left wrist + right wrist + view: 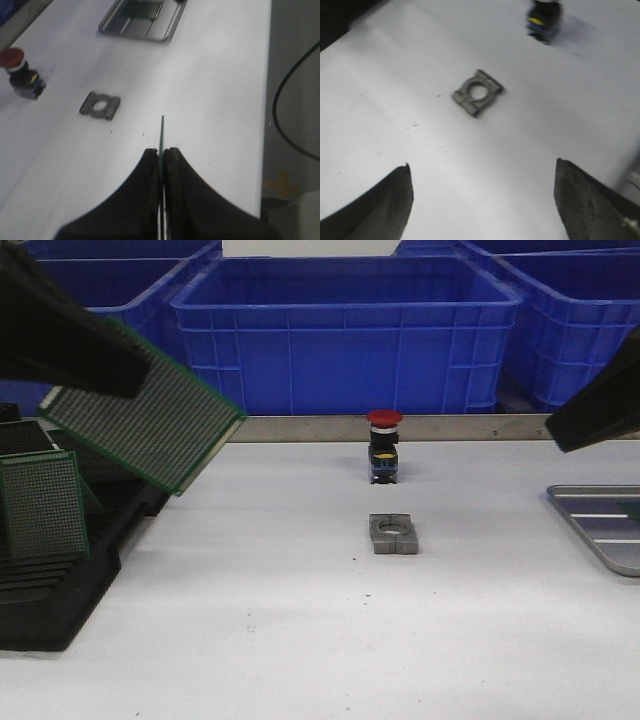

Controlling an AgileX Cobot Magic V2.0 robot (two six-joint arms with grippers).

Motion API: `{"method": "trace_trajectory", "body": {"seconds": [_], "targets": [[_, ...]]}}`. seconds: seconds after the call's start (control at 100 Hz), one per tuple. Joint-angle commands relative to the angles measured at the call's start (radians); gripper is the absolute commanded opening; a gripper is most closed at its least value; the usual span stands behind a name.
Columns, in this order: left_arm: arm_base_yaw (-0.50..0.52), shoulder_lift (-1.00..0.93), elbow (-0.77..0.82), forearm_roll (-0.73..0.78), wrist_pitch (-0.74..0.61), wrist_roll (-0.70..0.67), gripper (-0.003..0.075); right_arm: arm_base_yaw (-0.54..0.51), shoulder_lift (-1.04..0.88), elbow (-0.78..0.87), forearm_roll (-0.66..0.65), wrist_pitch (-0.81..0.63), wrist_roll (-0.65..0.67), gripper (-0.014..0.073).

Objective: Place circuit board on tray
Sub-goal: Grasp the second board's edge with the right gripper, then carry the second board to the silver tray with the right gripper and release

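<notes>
My left gripper (125,370) is shut on a green circuit board (150,425) and holds it tilted in the air above the table's left side. In the left wrist view the board (161,131) shows edge-on, pinched between the shut fingers (150,170). A second green board (42,505) stands in the black rack (60,590). The silvery tray (595,530) lies at the table's right edge, and also shows in the left wrist view (135,34). My right gripper (482,167) is open and empty, raised above the table's right side.
A red-capped push button (384,445) stands mid-table, with a small grey metal plate (393,534) in front of it. Both show in the wrist views (100,105) (477,93). Blue crates (345,330) line the back. A black cable (282,105) hangs off the table's side.
</notes>
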Motion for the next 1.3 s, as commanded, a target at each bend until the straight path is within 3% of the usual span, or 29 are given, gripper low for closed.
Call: {"method": "trace_trajectory", "body": {"seconds": [0.0,0.13,0.34,0.58,0.68,0.87,1.04,1.15,1.29], "targets": [[-0.051,-0.019,-0.03,-0.164,0.029,-0.01,-0.0017,0.054,-0.034,-0.03,0.032,0.092,-0.124,0.0597],[-0.126,0.008,-0.03,-0.23,0.029,-0.01,-0.0017,0.164,-0.034,-0.03,0.032,0.132,-0.195,0.0597],[-0.224,0.064,-0.032,-0.248,0.029,-0.008,-0.0017,0.342,-0.034,-0.03,0.034,0.143,-0.2,0.0597],[-0.246,0.091,-0.032,-0.252,0.031,-0.008,-0.0017,0.459,-0.03,-0.03,0.113,0.148,-0.2,0.0579],[-0.246,0.091,-0.032,-0.254,0.033,-0.008,-0.0017,0.465,-0.03,-0.03,0.174,0.151,-0.2,0.0472],[-0.246,0.091,-0.032,-0.254,0.034,-0.008,-0.0017,0.465,-0.03,-0.03,0.224,0.15,-0.2,0.0126],[-0.246,0.091,-0.032,-0.254,0.034,-0.008,-0.0013,0.465,-0.03,-0.03,0.224,0.151,-0.2,-0.0041],[-0.246,0.091,-0.032,-0.254,0.034,-0.008,0.0072,0.465,-0.03,-0.03,0.224,0.151,-0.2,-0.0066],[-0.246,0.091,-0.032,-0.256,0.038,-0.008,0.0302,0.465,-0.03,-0.029,0.224,0.151,-0.2,-0.0066]]}}
